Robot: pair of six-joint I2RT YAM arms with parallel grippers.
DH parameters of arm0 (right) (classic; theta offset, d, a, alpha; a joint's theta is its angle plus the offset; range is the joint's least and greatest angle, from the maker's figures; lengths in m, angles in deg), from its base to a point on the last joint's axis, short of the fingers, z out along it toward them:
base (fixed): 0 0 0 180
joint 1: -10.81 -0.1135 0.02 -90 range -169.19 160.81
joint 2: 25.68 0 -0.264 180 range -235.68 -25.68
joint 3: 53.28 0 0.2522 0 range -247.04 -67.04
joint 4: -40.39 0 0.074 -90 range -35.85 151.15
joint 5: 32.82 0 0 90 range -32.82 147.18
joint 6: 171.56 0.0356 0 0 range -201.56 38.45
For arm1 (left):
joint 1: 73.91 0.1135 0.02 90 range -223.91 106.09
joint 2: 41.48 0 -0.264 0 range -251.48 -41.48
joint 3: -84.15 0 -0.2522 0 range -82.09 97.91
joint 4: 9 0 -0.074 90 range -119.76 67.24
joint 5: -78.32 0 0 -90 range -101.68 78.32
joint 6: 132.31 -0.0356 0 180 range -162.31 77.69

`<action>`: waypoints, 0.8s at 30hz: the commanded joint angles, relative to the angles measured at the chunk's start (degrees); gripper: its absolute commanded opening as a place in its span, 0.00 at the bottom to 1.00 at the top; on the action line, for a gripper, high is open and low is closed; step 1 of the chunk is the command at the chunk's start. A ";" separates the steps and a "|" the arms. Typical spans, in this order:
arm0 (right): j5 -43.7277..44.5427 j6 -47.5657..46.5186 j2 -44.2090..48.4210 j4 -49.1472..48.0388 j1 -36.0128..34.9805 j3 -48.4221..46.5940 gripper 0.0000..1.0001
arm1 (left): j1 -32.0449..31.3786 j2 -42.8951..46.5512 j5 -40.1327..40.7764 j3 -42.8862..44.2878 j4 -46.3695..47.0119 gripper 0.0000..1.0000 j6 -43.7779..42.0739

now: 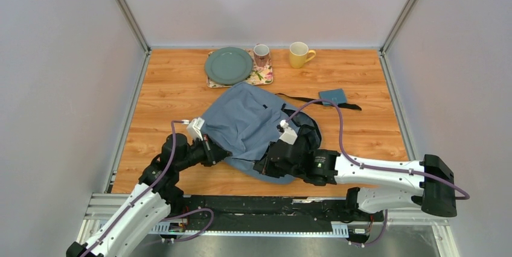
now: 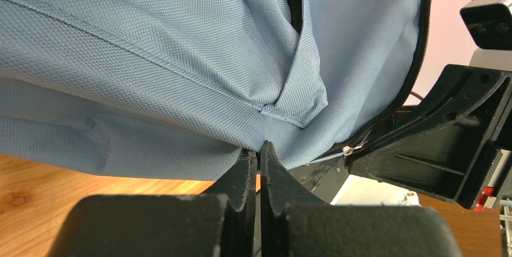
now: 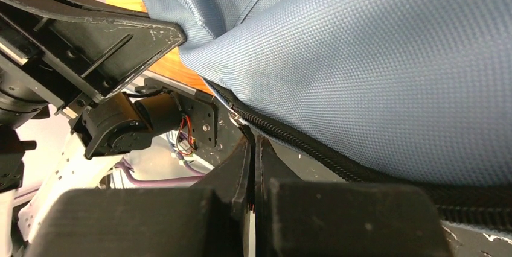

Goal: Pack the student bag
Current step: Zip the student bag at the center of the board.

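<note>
Item count, by kind, as seen from the overhead view:

- Tabletop: one, wood-grain.
- Backpack: one, grey-blue fabric with black zip trim.
- Strap: one, black, lying loose on the wood.
- Mugs: two in total, made up of one yellow mug and one patterned mug.
- Plate: one, round, grey-green.
- Placemat: one, floral print.
- Case: one, small, flat, teal.
- Robot arms: two in total, the left arm and the right arm.
</note>
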 commanded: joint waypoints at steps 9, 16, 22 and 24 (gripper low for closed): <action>-2.21 2.90 6.09 5.23 1.75 5.78 0.00 | 1.65 1.73 12.49 -0.63 -8.14 0.00 -10.65; -1.51 1.59 7.42 4.97 3.68 5.53 0.00 | 1.65 3.84 16.11 -2.21 -12.81 0.00 -14.09; -3.52 0.27 4.61 3.13 3.86 4.12 0.00 | 1.65 3.06 16.38 -1.77 -13.25 0.00 -13.04; -4.49 -1.13 3.73 1.81 3.86 3.86 0.00 | 1.65 3.14 14.27 -1.86 -12.29 0.03 -12.68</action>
